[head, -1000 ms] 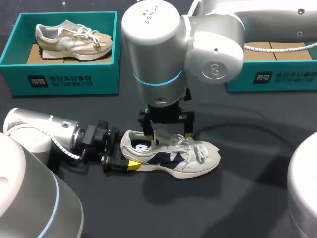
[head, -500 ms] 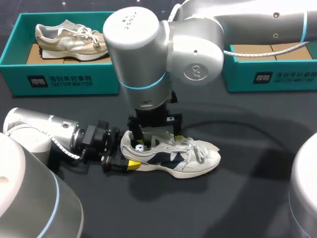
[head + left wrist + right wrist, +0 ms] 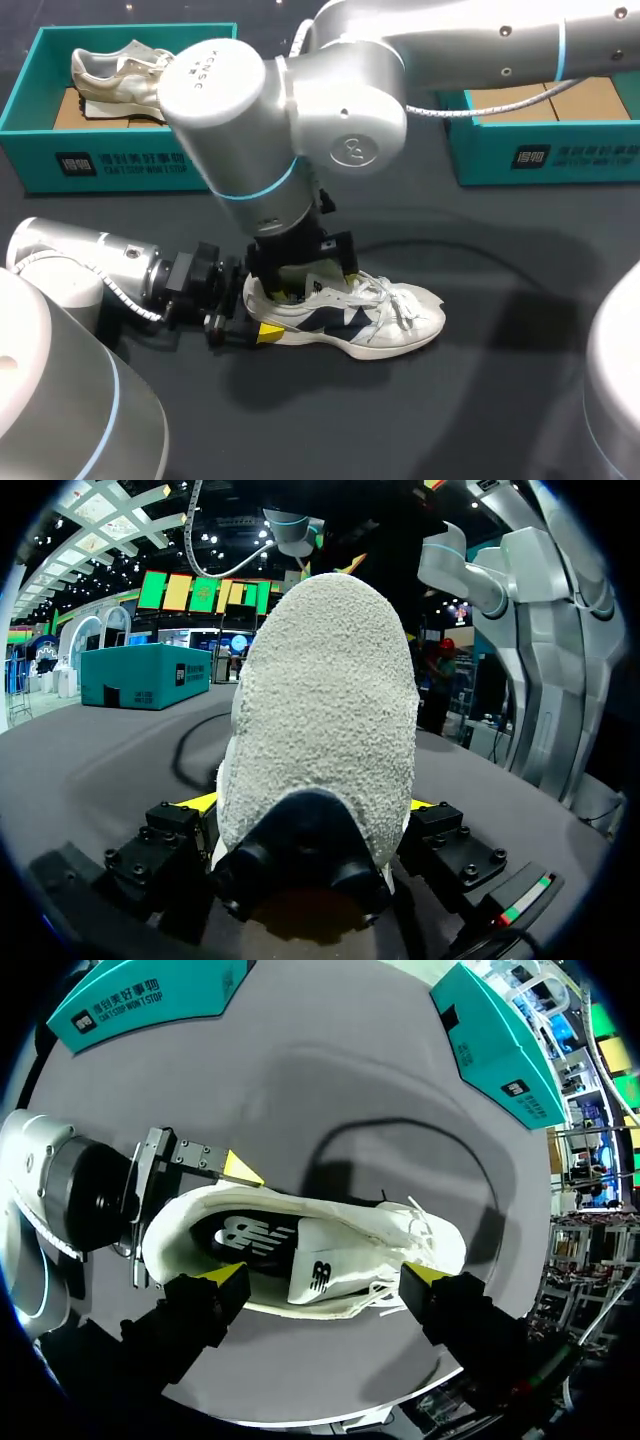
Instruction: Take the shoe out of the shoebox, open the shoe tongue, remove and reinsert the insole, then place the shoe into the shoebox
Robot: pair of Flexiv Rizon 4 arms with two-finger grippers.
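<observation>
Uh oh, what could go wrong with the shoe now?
The right end effector hangs open just over the shoe; coming down, it might snag the laces or tongue instead of reaching the insole. The left end effector grips only the heel, so a hard push might twist the shoe loose.

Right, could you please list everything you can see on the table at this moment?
Sneaker: one, white and navy, upright on its sole mid-table.
Insole: one, black, inside that sneaker.
Second sneaker: one, beige, in the left shoebox.
Shoeboxes: two, teal, at the far edge, left and right.
Table: one, black.
Left gripper: one, yellow-tipped, shut on the sneaker's heel.
Right gripper: one, yellow-tipped, open, over the sneaker's opening.
</observation>
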